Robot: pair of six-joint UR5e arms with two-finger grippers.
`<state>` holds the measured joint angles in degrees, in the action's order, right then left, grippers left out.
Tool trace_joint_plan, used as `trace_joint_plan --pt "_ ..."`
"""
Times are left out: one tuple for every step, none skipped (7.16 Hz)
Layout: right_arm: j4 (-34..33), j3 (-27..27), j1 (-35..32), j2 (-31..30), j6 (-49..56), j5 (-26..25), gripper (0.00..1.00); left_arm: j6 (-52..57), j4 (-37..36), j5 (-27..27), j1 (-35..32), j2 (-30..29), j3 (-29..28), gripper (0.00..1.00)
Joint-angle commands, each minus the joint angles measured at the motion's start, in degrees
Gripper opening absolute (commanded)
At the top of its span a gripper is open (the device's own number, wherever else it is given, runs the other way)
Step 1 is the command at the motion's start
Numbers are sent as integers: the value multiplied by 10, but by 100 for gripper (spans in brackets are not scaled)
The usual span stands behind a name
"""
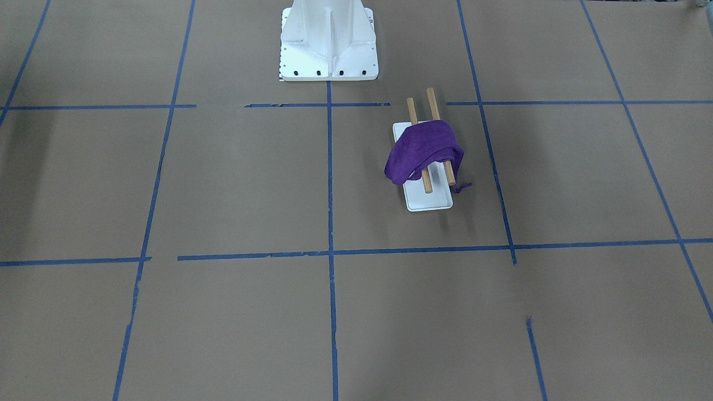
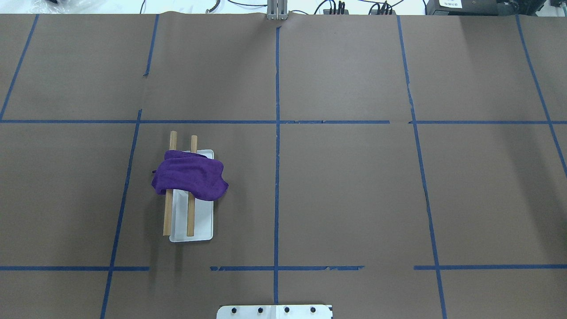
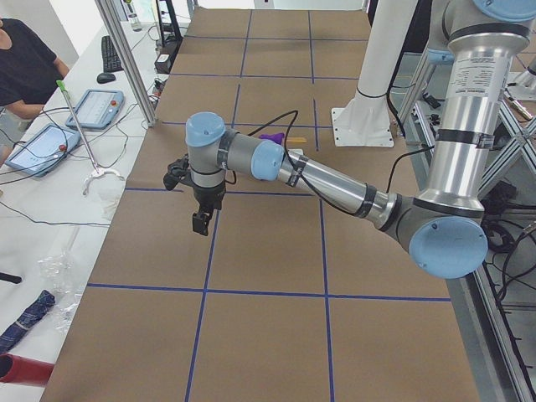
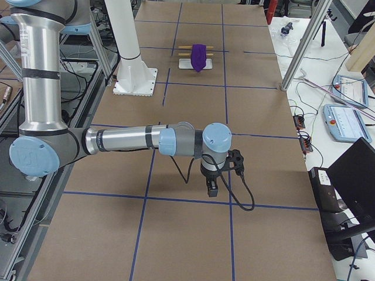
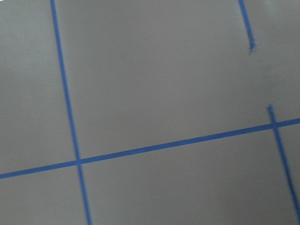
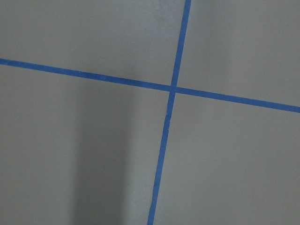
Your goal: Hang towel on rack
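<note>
The purple towel (image 1: 423,147) lies draped across both wooden dowels (image 1: 413,108) of the rack, above its white base (image 1: 429,201). In the overhead view the towel (image 2: 190,175) covers the dowels' far half over the base (image 2: 200,223), and one corner hangs past the base's edge. The left gripper (image 3: 201,222) shows only in the exterior left view, far from the rack and pointing down over the paper; I cannot tell if it is open. The right gripper (image 4: 212,187) shows only in the exterior right view, also far from the towel (image 4: 198,57); I cannot tell its state.
A large white bolted pedestal (image 1: 328,44) stands at the robot's side of the table, also seen at the overhead view's bottom edge (image 2: 274,311). Brown paper with blue tape lines (image 2: 277,133) covers the table. Both wrist views show only paper and tape. An operator (image 3: 25,71) sits beside the table.
</note>
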<state>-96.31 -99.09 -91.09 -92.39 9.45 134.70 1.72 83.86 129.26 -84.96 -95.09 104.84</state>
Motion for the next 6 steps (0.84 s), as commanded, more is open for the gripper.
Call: trace_joint_plan --pt "21 5 -1 -14 -2 2 100 7 55 31 -7 40 -30 100" --pt "22 0 -1 -19 -2 7 100 6 70 31 -7 59 -33 100" --pt "22 0 -1 -23 -1 7 100 7 88 31 -7 72 -41 100" --pt "22 -1 -1 -24 -1 7 100 7 118 31 -7 82 -64 100" --pt "22 -1 -1 -25 -1 7 100 6 143 32 -11 93 -77 100" --pt "22 1 -1 -26 -2 7 100 6 134 30 -40 93 -78 100"
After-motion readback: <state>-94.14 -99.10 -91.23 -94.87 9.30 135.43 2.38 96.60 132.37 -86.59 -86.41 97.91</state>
